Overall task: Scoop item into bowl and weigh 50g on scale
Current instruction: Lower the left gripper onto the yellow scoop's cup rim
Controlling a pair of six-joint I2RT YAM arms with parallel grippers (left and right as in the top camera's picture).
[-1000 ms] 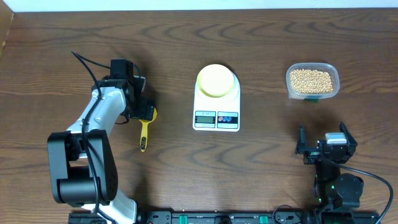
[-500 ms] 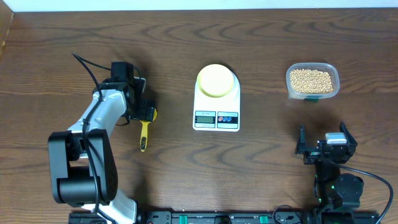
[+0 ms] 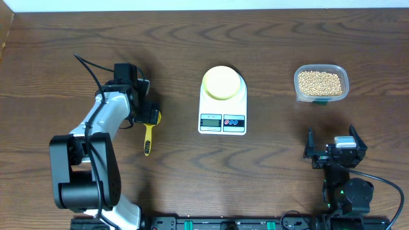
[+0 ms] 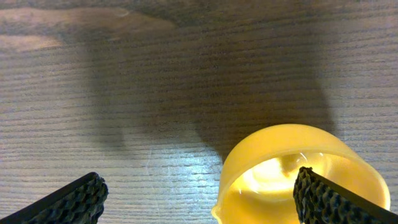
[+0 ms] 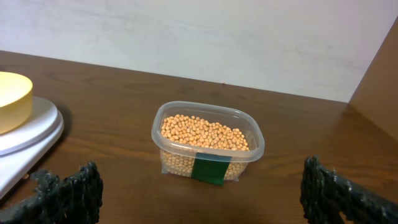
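Tan beans (image 3: 320, 82) fill the clear tub (image 3: 346, 84) at our right, bare table (image 3: 271, 89) between it and the scale (image 3: 222, 121) bearing the bowl (image 3: 222, 82). Our left gripper (image 4: 199, 202) stands wide over the yellow scoop (image 3: 148, 137); our right gripper (image 5: 205, 194), wide and empty, sits near the front edge.

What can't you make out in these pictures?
Overhead: digits on the scale, too small to read.
Overhead: head of the scoop, mostly hidden under the left gripper.
Left wrist: scoop's handle, cut off by the bottom edge.
Right wrist: most of the bowl, cut off by the left edge.
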